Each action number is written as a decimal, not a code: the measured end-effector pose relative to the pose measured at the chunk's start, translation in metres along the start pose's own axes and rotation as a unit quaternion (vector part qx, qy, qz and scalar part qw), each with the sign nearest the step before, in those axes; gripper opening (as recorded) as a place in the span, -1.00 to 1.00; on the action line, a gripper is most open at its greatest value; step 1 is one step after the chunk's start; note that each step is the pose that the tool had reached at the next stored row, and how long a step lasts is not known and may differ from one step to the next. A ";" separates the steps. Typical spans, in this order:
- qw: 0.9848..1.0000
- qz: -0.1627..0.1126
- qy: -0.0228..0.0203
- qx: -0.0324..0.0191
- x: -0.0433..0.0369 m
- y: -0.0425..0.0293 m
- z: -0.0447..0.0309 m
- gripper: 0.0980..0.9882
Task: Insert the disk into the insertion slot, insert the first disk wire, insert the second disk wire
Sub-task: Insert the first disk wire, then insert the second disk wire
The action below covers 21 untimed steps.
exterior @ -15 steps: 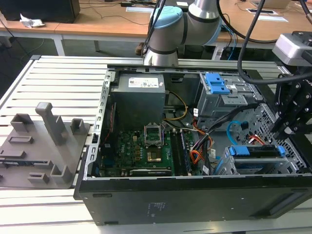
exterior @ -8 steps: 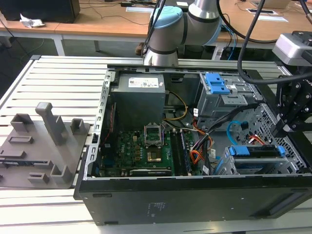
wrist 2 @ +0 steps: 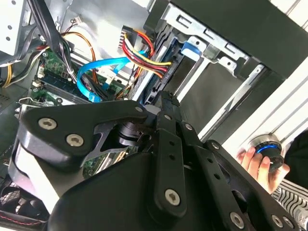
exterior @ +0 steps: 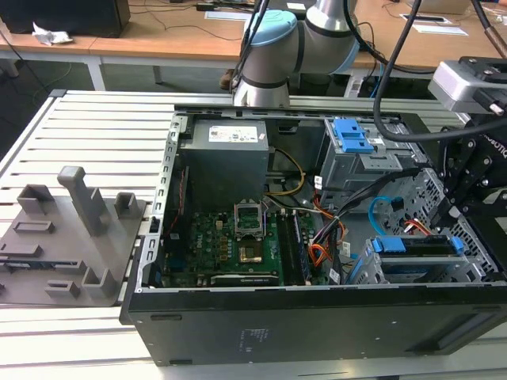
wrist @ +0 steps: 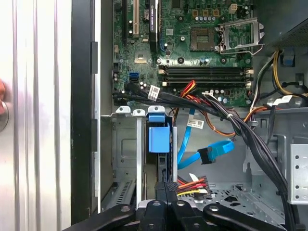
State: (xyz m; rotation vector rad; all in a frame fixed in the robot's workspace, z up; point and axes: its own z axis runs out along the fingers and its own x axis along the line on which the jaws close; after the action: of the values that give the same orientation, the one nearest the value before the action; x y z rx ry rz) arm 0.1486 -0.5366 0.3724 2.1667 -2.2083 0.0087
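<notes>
The disk (wrist: 159, 139), black with a blue bracket, stands on edge inside the insertion slot (wrist: 124, 154), a low grey perforated bay at the case's corner (exterior: 428, 273). In the exterior view the disk (exterior: 417, 247) lies along that bay. My gripper (wrist: 166, 186) is right over the disk's end with its fingers together and nothing seen between them; it is also seen in the second wrist view (wrist 2: 166, 102). A blue flat wire (wrist: 211, 151) hangs loose beside the disk, its connector apart from it. A red, yellow and black wire bundle (wrist: 192, 184) ends close to my fingertips.
A taller grey cage with a blue ribbed tab (exterior: 352, 138) stands behind the bay. The motherboard (exterior: 230, 237) covers part of the case floor, with black cable bundles (wrist: 250, 139) crossing it. Grey fixtures (exterior: 71, 229) sit on the slotted table. A person's hand (wrist 2: 252, 161) holds a round knob outside the case.
</notes>
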 end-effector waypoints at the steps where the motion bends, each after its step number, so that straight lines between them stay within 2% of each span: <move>1: 1.000 0.000 0.000 0.000 0.0001 0.0027 0.0003 -0.98; 16: 1.000 0.000 0.000 0.000 0.0001 0.0031 0.0003 -0.96; 19: 1.000 0.000 0.000 0.000 0.0001 0.0031 0.0003 -0.55; 20: 1.000 0.000 0.000 0.000 0.0001 0.0031 0.0003 -0.55; 21: 1.000 0.000 0.000 0.000 0.0001 0.0031 0.0003 -0.41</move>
State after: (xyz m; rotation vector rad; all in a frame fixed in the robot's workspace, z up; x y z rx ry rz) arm 0.1455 -0.5367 0.3722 2.1668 -2.2083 0.0086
